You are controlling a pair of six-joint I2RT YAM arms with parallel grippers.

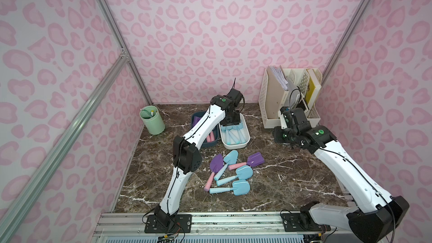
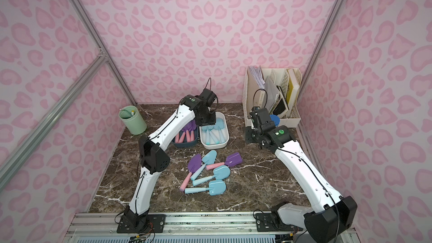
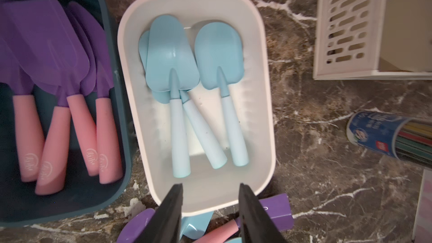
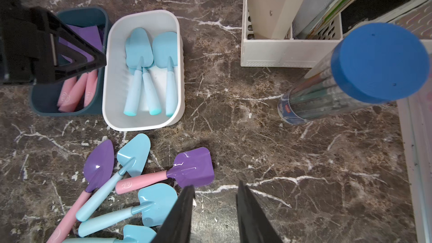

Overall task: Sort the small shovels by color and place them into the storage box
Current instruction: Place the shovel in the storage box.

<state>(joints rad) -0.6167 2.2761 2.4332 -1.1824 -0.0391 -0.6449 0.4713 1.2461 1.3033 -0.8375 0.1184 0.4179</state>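
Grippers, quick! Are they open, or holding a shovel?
Left gripper: open, empty, over the white box.
Right gripper: open, empty.

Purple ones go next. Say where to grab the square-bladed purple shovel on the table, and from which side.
Take the square-bladed purple shovel by its pink handle, close to the blade. It lies flat, so probably straight down, jaws across the handle; the handle's end crowds a blue shovel.

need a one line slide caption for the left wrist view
Open left gripper over the white bin of light blue shovels, beside the dark blue bin of purple shovels.
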